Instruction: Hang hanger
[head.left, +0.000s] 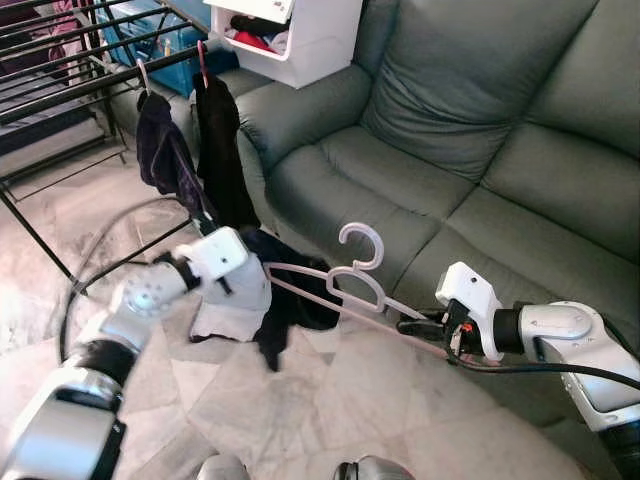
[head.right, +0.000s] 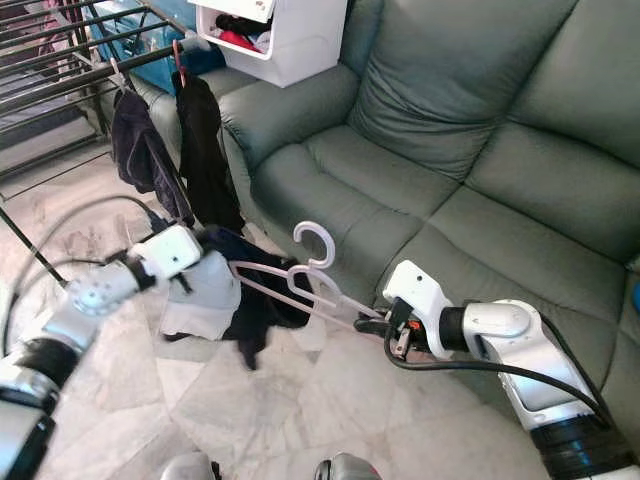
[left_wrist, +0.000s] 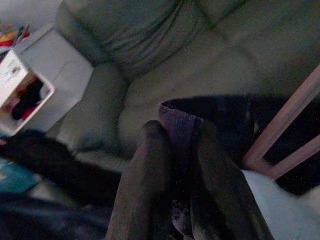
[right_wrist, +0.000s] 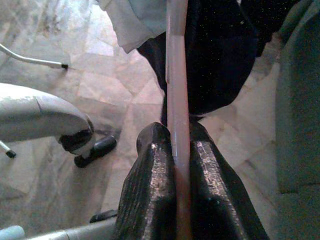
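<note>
1. the hanger (head.left: 350, 285) is pale pink with a white hook. it's held out level over the marble floor (head.left: 330, 400), in front of the green sofa (head.left: 450, 150), spanning the gap between the two arms.
2. right gripper (head.left: 420, 325) sits at about 4 o'clock in the head view. its black fingers (right_wrist: 150, 195) are pinched narrow on the hanger's pink bar — the wrist view shows the bar running straight up between them.
3. left gripper (left_wrist: 177, 165) is over at about 9 o'clock, at the hanger's other end. its two fingers are clamped tight on a purple fold of cloth (left_wrist: 177, 125), with the pink bars just beside it.
4. a dark garment (head.left: 290, 290) with a white panel droops off the hanger's left end, down toward the floor.
5. the drying rack (head.left: 70, 70) is up at 10 to 11 o'clock, well apart from the hanger. two dark pieces of clothing (head.left: 220, 140) hang off its rail on their own hooks.
6. a white box (head.left: 290, 30) with red and dark stuff inside sits on the sofa arm at about 12 o'clock.
7. a thin grey hoop (head.left: 100, 250) in the air curves around behind the left arm — it's the arm's own cable.
</note>
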